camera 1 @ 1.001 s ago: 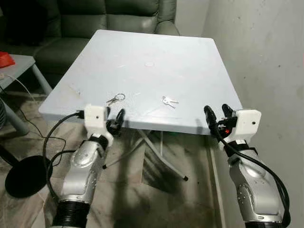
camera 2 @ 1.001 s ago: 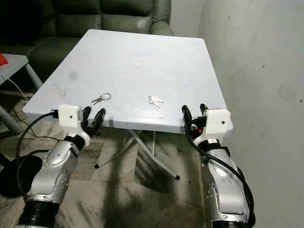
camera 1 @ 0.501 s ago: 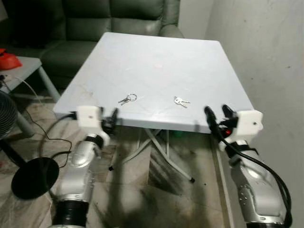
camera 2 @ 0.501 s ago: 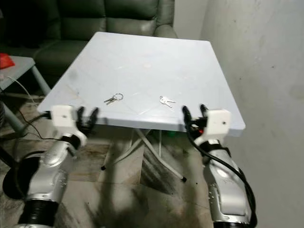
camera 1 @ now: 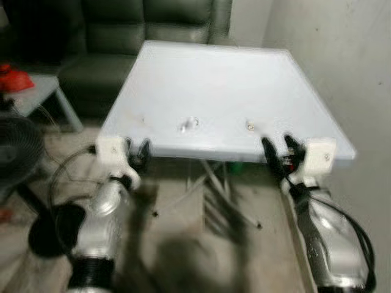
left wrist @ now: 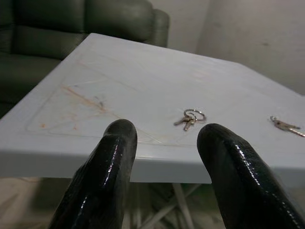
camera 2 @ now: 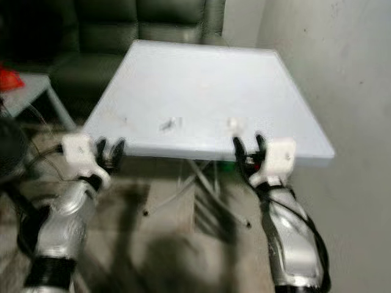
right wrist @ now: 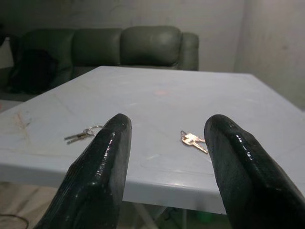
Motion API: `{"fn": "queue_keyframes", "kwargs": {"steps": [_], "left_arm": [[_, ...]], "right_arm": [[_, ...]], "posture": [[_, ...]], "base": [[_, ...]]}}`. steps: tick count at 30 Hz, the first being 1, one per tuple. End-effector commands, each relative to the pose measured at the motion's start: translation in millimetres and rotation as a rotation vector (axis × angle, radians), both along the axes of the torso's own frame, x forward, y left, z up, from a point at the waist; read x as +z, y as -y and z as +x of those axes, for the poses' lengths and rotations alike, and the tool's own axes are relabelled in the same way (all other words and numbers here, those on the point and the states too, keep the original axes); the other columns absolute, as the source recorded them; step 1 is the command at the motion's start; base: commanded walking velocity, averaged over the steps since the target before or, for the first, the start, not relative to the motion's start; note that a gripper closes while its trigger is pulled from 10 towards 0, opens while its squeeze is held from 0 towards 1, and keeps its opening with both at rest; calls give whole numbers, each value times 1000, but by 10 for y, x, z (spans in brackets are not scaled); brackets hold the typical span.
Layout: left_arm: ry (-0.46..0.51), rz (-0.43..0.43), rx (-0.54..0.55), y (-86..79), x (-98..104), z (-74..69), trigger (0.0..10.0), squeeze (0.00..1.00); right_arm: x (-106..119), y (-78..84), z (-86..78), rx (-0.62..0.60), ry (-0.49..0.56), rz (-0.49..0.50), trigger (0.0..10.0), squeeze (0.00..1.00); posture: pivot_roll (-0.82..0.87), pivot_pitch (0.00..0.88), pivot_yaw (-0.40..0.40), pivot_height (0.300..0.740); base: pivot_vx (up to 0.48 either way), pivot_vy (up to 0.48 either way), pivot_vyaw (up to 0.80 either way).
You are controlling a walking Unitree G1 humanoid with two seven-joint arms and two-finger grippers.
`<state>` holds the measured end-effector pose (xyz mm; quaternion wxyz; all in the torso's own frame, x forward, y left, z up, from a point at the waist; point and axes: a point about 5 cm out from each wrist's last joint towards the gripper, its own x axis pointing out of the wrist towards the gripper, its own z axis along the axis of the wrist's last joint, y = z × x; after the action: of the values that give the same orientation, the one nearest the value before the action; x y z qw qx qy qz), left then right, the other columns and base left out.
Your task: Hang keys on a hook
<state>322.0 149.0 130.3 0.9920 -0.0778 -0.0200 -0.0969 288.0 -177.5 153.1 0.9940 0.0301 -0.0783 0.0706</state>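
Keys (right wrist: 193,140) just beyond right claw (right wrist: 167,157)

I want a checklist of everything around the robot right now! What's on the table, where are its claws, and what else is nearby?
Surface: white folding table, scuffed near its front edge.
Job's things: ringed keys lying flat toward the robot's left; loose keys toward its right. Hook: nothing seen.
Clutter: nothing seen on the table besides the keys.
Grippers: left gripper open, at the table's front edge, holding nothing; right gripper open, at the front edge near the loose keys, holding nothing.
Cables: black cable looped along the right arm; another cable by the left arm.
Surroundings: dark sofa behind the table, wall to the right, red thing on a side table. Head views are blurred.
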Motion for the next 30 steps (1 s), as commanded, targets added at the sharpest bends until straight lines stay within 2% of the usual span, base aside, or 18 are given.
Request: {"fn": "queue_keyframes", "kwargs": {"steps": [1, 22, 29, 30], "left_arm": [[3, 3, 26, -83, 28, 16, 10000, 0], [3, -5, 38, -105, 34, 15, 10000, 0], [-13, -14, 28, -63, 27, 10, 10000, 0], [3, 5, 19, -49, 41, 5, 10000, 0]], "right_arm": [[74, -58, 7, 14, 29, 13, 10000, 0], [71, -88, 6, 32, 21, 25, 10000, 0], [68, -88, 4, 34, 18, 27, 10000, 0], [66, -89, 5, 34, 16, 30, 10000, 0]], "posture": [[-77, 68, -46, 740], [-71, 73, -49, 740], [-70, 75, -50, 740], [-70, 75, -50, 740]], "base": [[0, 480, 0], [0, 480, 0], [0, 41, 0], [0, 0, 0]]}}
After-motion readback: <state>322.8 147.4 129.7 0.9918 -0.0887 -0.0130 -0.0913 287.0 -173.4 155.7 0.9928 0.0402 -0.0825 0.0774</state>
